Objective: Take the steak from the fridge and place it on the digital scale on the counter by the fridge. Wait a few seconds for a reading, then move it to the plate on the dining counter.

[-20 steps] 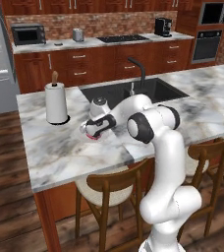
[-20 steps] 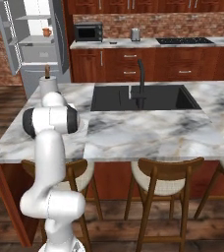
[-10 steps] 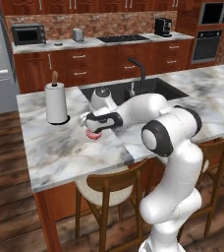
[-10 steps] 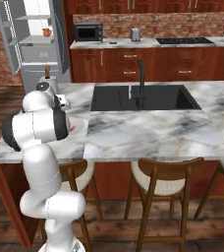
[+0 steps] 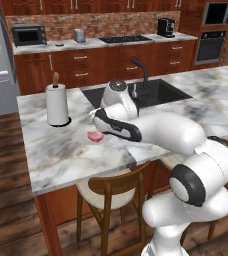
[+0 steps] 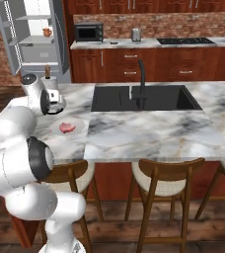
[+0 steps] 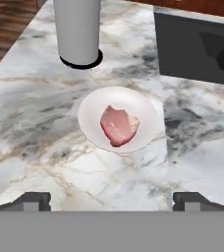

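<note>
Steak [image 7: 118,125]: lying on the plate [image 7: 90,125], near the island's [image 7: 30,138] end edge (beside the paper-towel roll [image 7: 77,30]).
Gripper [image 7: 112,199]: jaws wide apart, empty, above the plate.

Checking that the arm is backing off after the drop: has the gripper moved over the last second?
Yes. In the left base view the gripper has risen off the steak and drawn back toward the sink, away from the paper towel roll.

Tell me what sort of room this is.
A home kitchen, rendered rather than real: a marble dining counter with a black sink and wooden stools, an open fridge, and a microwave on the back counter.
</note>
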Robot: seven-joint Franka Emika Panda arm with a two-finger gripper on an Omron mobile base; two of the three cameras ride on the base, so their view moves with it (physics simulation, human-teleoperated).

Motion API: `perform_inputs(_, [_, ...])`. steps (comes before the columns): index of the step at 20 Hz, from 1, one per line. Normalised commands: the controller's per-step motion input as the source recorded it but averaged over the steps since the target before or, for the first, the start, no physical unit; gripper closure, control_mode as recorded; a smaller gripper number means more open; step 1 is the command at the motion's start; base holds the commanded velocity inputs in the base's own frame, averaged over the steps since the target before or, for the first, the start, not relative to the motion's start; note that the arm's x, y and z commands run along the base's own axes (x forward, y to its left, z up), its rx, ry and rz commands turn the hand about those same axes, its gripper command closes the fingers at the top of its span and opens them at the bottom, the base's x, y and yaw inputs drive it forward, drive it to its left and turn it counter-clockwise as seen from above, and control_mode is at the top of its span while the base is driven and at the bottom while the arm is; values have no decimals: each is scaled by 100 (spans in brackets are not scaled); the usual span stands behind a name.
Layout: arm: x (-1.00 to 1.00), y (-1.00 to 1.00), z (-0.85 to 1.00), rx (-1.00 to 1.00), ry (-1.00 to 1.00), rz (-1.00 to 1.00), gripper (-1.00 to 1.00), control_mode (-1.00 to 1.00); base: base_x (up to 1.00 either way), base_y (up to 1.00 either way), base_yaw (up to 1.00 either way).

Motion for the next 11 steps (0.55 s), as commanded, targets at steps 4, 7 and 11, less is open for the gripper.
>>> perform_inputs(4, [-100,-32,55,0,12,-18,-100,-100,0,0,0])
perform_inputs(7, [-100,-42,18,0,16,-17,-100,-100,0,0,0])
perform_inputs(11, [-100,-57,0,0,7,-16,-100,-100,0,0,0])
